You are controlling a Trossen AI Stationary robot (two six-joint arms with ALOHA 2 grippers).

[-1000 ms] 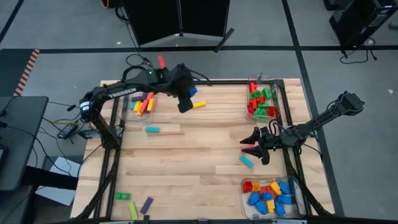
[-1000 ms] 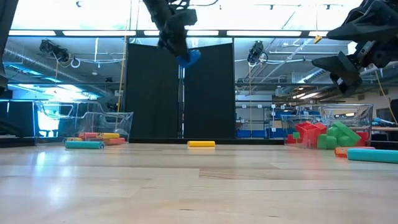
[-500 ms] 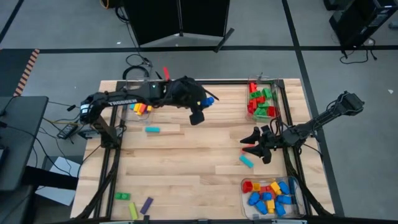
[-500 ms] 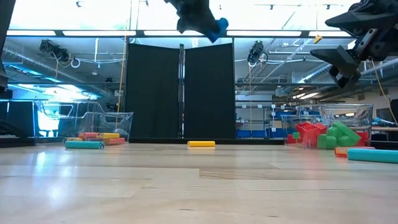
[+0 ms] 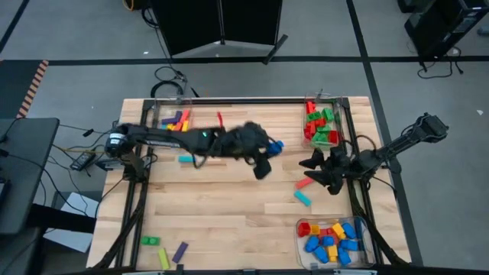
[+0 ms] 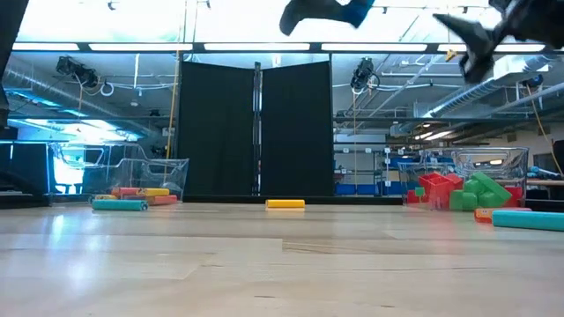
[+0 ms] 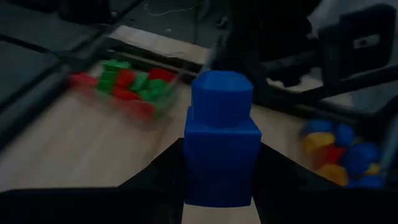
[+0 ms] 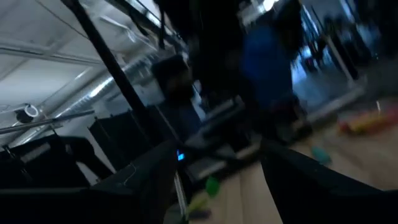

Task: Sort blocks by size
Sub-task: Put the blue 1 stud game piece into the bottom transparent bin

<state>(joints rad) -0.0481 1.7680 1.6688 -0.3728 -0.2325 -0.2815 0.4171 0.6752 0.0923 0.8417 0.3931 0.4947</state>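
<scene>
One short blue brick point(image 7: 219, 146), seemingly light and rigid, sat pinched in the left gripper point(image 5: 269, 147) mid-frame; right gripper point(image 5: 315, 163) spread wide.

High view: overhead, straight down on table point(image 5: 229, 221). Low view: tabletop level, facing room. Both share yellow block point(image 6: 285, 203).

Held block point(image 7: 219, 146) blue; table point(image 5: 229, 214) pale wood; fingers point(image 7: 155, 180) dark.

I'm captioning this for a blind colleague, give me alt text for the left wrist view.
A blue block stands upright, gripped between the left gripper's two dark fingers. Beyond it, blurred, a bin of red and green blocks sits on the wooden table.
</scene>
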